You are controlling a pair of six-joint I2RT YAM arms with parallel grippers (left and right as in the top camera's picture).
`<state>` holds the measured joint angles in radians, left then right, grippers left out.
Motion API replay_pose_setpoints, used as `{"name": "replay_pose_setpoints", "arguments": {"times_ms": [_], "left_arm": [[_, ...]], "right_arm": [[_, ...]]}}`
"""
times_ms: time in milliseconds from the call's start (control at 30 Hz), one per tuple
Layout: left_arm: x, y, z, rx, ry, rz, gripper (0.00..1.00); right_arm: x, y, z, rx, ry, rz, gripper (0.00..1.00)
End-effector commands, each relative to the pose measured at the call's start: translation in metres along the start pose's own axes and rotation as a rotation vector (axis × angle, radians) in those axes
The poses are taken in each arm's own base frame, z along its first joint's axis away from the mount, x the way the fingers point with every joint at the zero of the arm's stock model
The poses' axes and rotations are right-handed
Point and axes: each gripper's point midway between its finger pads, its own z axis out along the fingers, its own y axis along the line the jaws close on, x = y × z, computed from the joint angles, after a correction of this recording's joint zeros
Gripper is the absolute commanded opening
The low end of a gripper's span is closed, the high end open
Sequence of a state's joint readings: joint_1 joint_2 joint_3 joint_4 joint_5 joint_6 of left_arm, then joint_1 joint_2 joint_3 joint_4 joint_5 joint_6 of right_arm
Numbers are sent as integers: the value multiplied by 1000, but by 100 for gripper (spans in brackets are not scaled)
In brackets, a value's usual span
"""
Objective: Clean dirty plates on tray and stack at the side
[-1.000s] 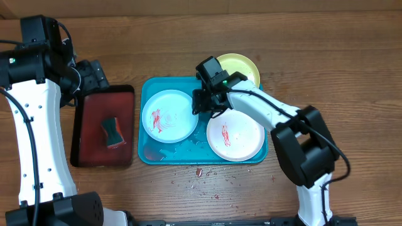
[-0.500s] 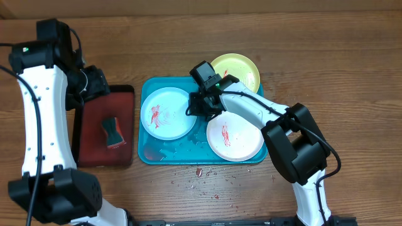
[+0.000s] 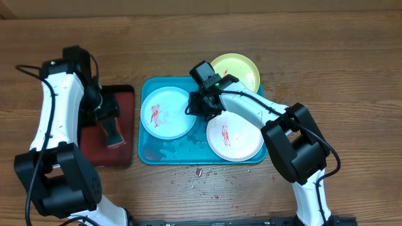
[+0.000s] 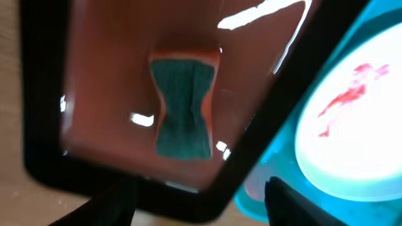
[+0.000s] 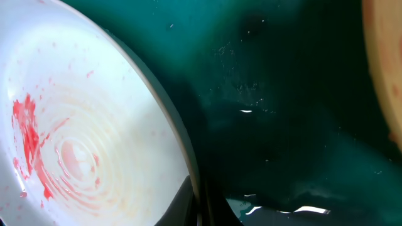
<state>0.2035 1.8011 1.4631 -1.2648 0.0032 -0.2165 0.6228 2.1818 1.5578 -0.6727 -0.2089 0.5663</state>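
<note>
The turquoise tray (image 3: 188,148) holds the light blue plate (image 3: 164,114) and the cream plate (image 3: 235,138), both with red smears. The lime green plate (image 3: 237,68) rests at the tray's back right corner. My right gripper (image 3: 196,105) is shut on the right rim of the light blue plate; the right wrist view shows the fingers (image 5: 201,204) pinching that rim (image 5: 81,138). My left gripper (image 3: 108,108) hangs open above a green-and-orange sponge (image 4: 183,107); its fingertips (image 4: 198,207) are apart and empty.
The sponge (image 3: 114,133) lies in a smaller black-rimmed dark red tray (image 3: 120,154) left of the turquoise tray. Water pools on the turquoise tray floor (image 5: 282,125). Red crumbs (image 3: 200,172) are scattered on the wooden table in front.
My left arm has come down toward the dark red tray and sponge. My right gripper closed on the light blue plate's rim, then held still.
</note>
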Motion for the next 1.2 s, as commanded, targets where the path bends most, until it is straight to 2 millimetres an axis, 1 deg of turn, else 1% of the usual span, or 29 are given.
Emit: {"name": "replay_pose_setpoints", "arguments": {"times_ms": [0,33,133,267,433,467,567,667,833,1033,1167], "left_arm": [[6,3,24,-15,22,51,62],[4,3,33,-16,10,54,59],[2,5,47,-11,-10,48,51],[-1,8,61,-6,-35,49,51],[1,10,73,-17,-42,82,49],[1,12,75,-33,-48,82,47],[0,18,80,-65,-63,81,41],[-1,19,80,-72,-64,80,41],[0,19,80,-72,-64,80,31],[0,18,80,-71,-62,85,30],[3,18,86,-72,-61,85,30]], "right_arm": [[6,-15,19,60,21,17,4],[6,-15,19,60,21,16,4],[6,-15,19,61,20,9,4],[5,-17,18,73,12,9,5],[5,-17,18,73,11,9,5],[4,-18,18,75,10,9,5],[4,-18,18,78,8,8,5],[4,-18,18,78,7,8,5],[4,-18,18,79,7,8,5],[3,-20,18,87,1,8,5],[3,-20,18,87,1,8,5]]}}
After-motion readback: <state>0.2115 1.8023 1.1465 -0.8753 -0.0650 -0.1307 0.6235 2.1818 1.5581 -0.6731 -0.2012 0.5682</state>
